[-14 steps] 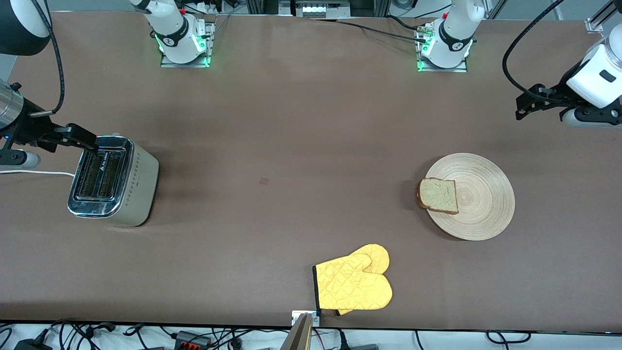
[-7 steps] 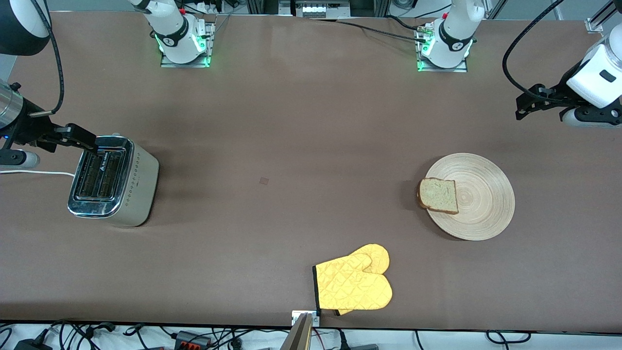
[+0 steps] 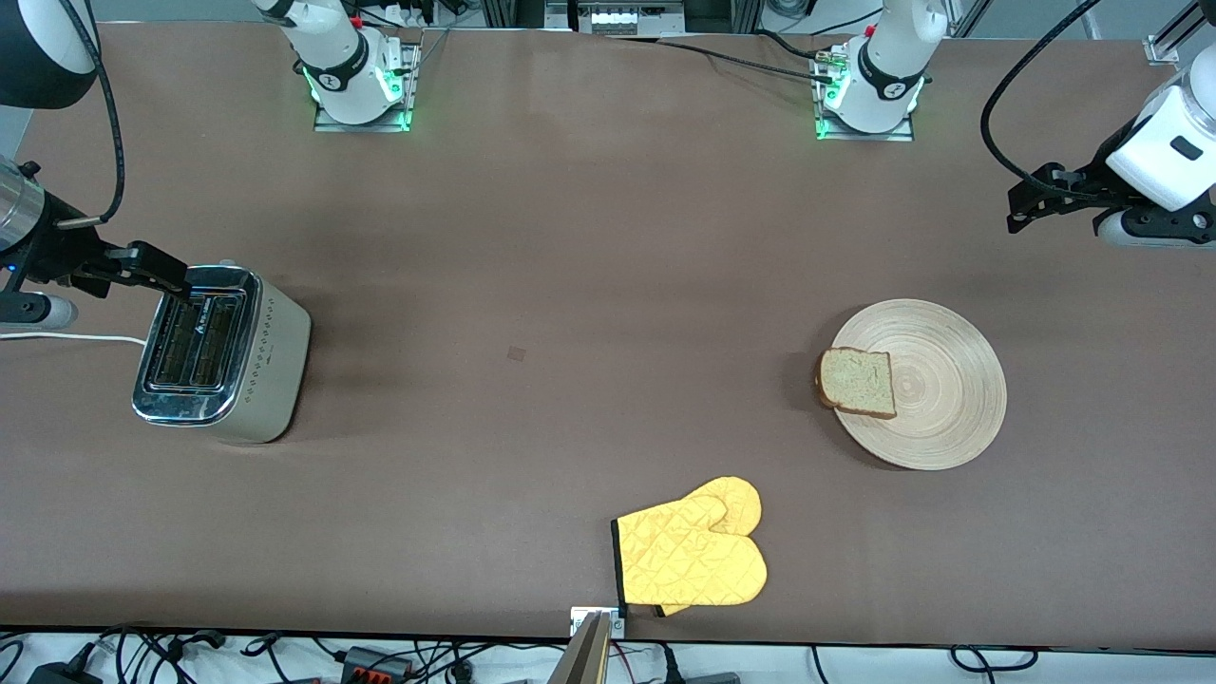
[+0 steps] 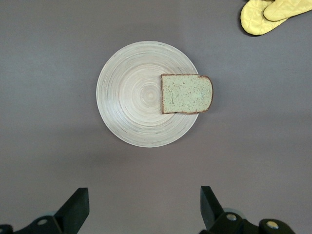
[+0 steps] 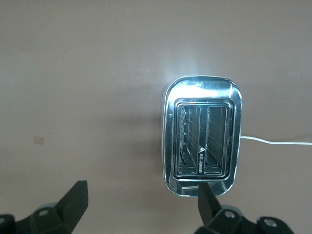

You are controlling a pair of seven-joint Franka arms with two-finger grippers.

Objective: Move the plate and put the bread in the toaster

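Note:
The light-wood plate [image 3: 950,380] lies toward the left arm's end of the table. The slice of bread [image 3: 858,382] rests on its rim on the side toward the toaster, its crust just past the edge. In the left wrist view the plate [image 4: 131,97] and the bread [image 4: 186,93] show whole. My left gripper [image 3: 1018,204] [image 4: 145,204] hangs open in the air over bare table beside the plate. The silver toaster [image 3: 223,356] [image 5: 202,136] stands at the right arm's end, both slots empty. My right gripper [image 3: 176,275] [image 5: 141,200] hovers open over the toaster's end.
A yellow oven mitt [image 3: 693,556] [image 4: 265,14] lies near the table's front edge, nearer the camera than the plate. The toaster's white cord [image 3: 66,337] [image 5: 273,141] trails off the table's end. A small square mark [image 3: 516,353] sits mid-table.

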